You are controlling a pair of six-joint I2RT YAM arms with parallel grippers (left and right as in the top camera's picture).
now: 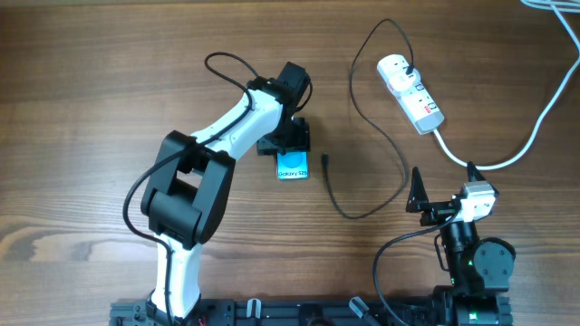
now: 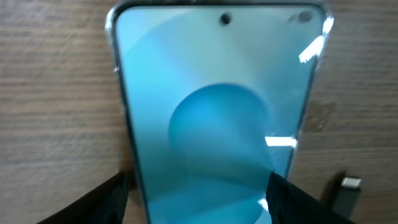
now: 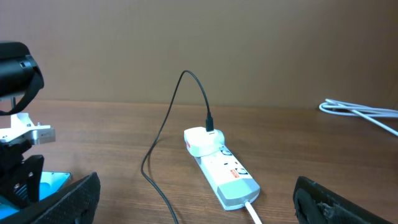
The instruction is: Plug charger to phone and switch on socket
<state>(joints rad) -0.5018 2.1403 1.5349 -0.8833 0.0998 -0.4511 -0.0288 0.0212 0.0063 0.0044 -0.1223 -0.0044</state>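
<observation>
The phone [image 1: 292,167] lies flat on the table with its cyan screen up, and it fills the left wrist view [image 2: 214,106]. My left gripper [image 1: 288,140] [image 2: 199,202] is open, with a finger on each side of the phone. The charger cable [image 1: 385,154] runs from a white adapter in the socket [image 1: 410,93] in a loop to its black tip [image 1: 326,162] [image 2: 348,190], which lies just right of the phone. My right gripper [image 1: 424,195] [image 3: 194,205] is wide open and empty, facing the socket [image 3: 225,173].
A thick white cord [image 1: 530,136] leaves the socket and runs to the far right edge; it also shows in the right wrist view [image 3: 364,112]. The left arm [image 1: 227,136] reaches across the table's middle left.
</observation>
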